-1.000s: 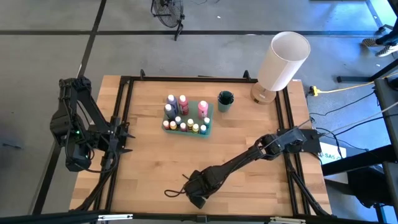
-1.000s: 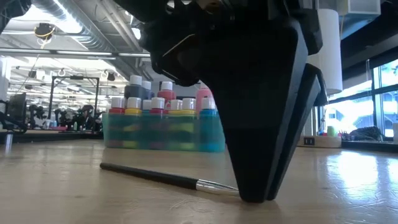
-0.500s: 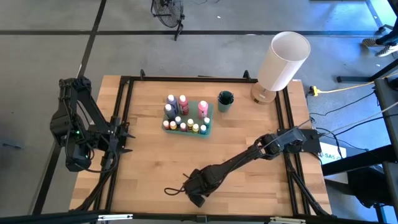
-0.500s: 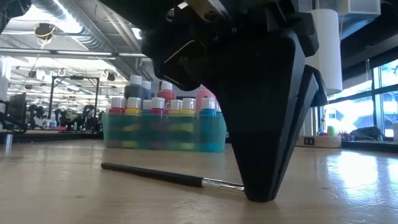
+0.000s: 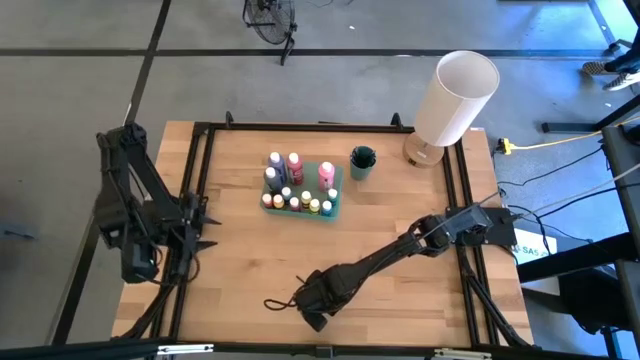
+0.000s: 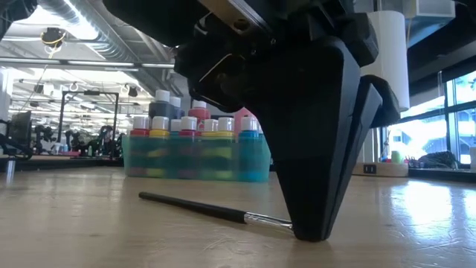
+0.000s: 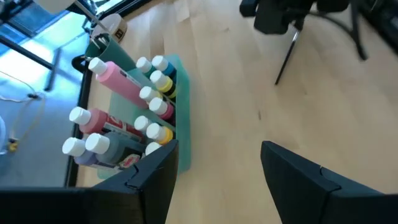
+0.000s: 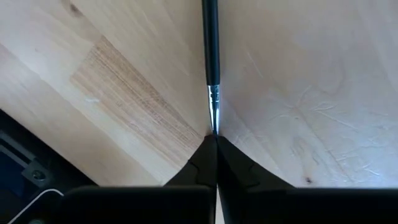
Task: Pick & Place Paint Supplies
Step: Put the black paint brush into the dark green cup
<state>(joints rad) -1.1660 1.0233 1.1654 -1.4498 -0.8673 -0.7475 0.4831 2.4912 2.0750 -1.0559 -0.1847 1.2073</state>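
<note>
A thin dark-handled brush lies on the wood near the table's near edge; the low view shows the brush along its length. My right gripper stands over its bristle end, shut on it, fingertips down at the table. The white-capped paint bottles stand in a teal tray at mid-table, also seen in the low view and left wrist view. My left gripper waits open at the table's left edge, its fingers wide apart. My right gripper pinches the brush's metal ferrule and bristle end between its two fingertips. The fingers come from above, pointing down, tips at the table surface. The handle stretches away from the fingers and lies on the wood.
A dark green cup stands right of the tray, and a big white cylinder fills the far right corner. Black frame rails run along the table's sides. Bare wood lies between the tray and the brush.
The brush has swung slightly on the table: its free handle end has shifted toward the right gripper's side while the bristle end stayed at the fingertips. My left arm has moved a little.
</note>
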